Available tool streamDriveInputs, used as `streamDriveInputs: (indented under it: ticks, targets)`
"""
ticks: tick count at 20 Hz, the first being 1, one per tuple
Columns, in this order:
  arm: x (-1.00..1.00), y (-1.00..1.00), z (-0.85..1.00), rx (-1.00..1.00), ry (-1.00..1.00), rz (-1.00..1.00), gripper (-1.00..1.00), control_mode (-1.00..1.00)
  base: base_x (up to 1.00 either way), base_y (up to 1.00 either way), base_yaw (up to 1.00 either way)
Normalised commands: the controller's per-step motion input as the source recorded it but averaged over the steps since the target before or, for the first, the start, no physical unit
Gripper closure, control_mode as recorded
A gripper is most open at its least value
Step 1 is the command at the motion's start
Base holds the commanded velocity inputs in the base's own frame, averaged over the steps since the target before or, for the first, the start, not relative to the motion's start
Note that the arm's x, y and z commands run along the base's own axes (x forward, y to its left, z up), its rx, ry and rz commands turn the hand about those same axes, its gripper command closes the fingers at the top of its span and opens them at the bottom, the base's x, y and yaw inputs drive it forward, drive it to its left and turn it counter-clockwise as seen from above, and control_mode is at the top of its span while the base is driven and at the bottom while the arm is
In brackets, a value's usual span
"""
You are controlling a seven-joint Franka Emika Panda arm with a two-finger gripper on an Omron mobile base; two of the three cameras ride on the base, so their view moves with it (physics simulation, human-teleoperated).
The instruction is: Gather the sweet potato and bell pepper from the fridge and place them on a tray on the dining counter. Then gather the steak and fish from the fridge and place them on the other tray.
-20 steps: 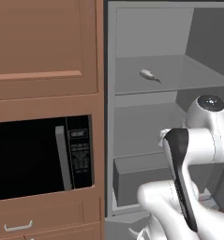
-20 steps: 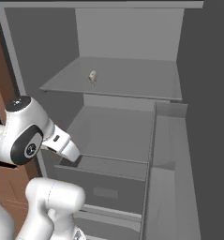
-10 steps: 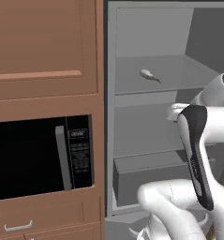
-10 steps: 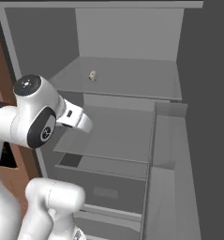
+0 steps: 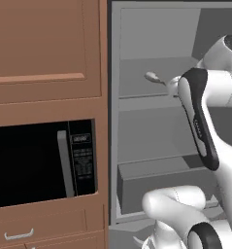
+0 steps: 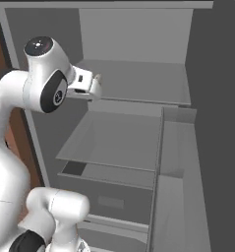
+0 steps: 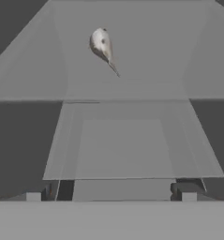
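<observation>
Brown cabinetry [image 5: 44, 53] fills the left side of the left base view, with a black microwave [image 5: 40, 163] set into it below the upper door and a drawer with a small handle [image 5: 19, 235] under that. Right of the cabinets stands the open fridge [image 5: 151, 29], grey inside, with shelves.

Arm pose: raised from the base, elbow high, forearm reaching level into the fridge at the upper shelf [image 6: 138, 81]. In the right base view the hand ends just at the front left edge of that shelf. Claw [image 7: 111, 197]: the two dark finger tips sit far apart at the bottom of the hand view, nothing between them, so it stands open and holds nothing.

Fridge contents: the fish [image 7: 103, 46] lies on the upper shelf, pale body with a thin tail pointing toward the shelf front in the hand view. In the left base view the fish [image 5: 153, 77] shows just left of the hand, apart from it as far as I can tell; the view there is partly blocked by the arm. Middle shelf [image 6: 114, 140] sits below, and a closed drawer [image 5: 161, 182] lower down.
</observation>
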Motion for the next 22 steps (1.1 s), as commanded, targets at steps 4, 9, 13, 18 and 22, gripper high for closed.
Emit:
streamDriveInputs:
  ticks: [4, 9, 13, 18, 22]
  targets:
    - [0.58, 0.08, 0.05, -0.07, -0.02, 0.13, -1.00, -1.00, 0.00, 0.00, 0.00]
    - [0.71, 0.13, 0.00, -0.07, 0.01, 0.13, -1.00, -1.00, 0.00, 0.00, 0.00]
    - [0.72, 0.07, 0.00, -0.06, 0.01, 0.08, -1.00, -1.00, 0.00, 0.00, 0.00]
    - [0.60, 0.00, -0.09, -0.08, 0.04, 0.00, -1.00, -1.00, 0.00, 0.00, 0.00]
    - [0.52, 0.01, -0.15, -0.06, 0.07, 0.00, -1.00, -1.00, 0.00, 0.00, 0.00]
